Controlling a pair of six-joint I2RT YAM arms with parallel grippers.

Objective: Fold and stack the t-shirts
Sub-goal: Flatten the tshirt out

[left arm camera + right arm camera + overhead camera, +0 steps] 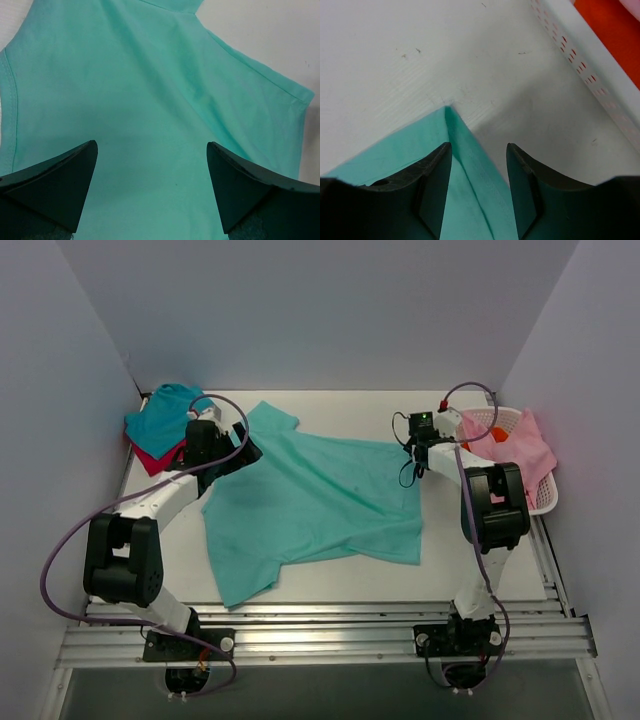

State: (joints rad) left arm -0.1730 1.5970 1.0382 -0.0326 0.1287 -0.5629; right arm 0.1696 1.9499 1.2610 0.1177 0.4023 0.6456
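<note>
A large mint-green t-shirt (310,500) lies spread flat across the middle of the table. A darker teal t-shirt (160,415) sits on a magenta-red one (152,460) at the back left corner. My left gripper (245,450) hovers over the mint shirt's left shoulder near the sleeve. In the left wrist view it (152,160) is wide open above the smooth cloth (150,75), holding nothing. My right gripper (412,455) is at the shirt's far right hem corner. In the right wrist view it (479,150) is open and straddles the hem edge (465,200), with a gap still showing.
A white lattice basket (545,502) stands at the back right, close to my right gripper, with a pink cloth (520,445) and something orange (495,435) in it. Its wall (590,65) shows in the right wrist view. Walls enclose the table on three sides.
</note>
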